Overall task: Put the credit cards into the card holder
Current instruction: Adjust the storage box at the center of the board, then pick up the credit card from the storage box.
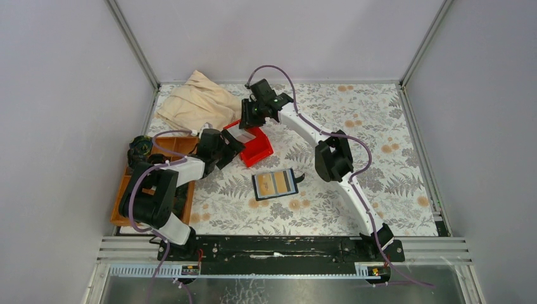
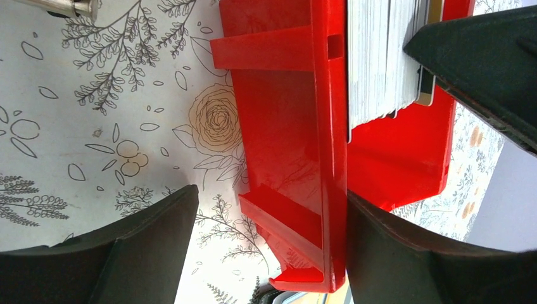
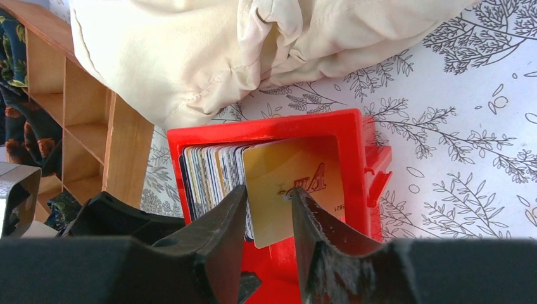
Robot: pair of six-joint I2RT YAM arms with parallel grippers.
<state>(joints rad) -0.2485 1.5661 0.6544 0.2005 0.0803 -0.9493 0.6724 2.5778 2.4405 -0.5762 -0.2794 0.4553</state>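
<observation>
A stack of credit cards stands on edge in a red bin, with a tan card at its front. My right gripper is over the bin, slightly open, with one finger on each side of the tan card. It also shows in the top view. My left gripper is open and straddles the bin's side wall, with the right finger against it. The cards show inside. The black card holder lies open on the table, with tan and grey cards in it.
A cream cloth bag lies at the back left, just behind the bin, and also shows in the right wrist view. A brown compartment tray sits along the left edge, under my left arm. Grey walls enclose the floral table.
</observation>
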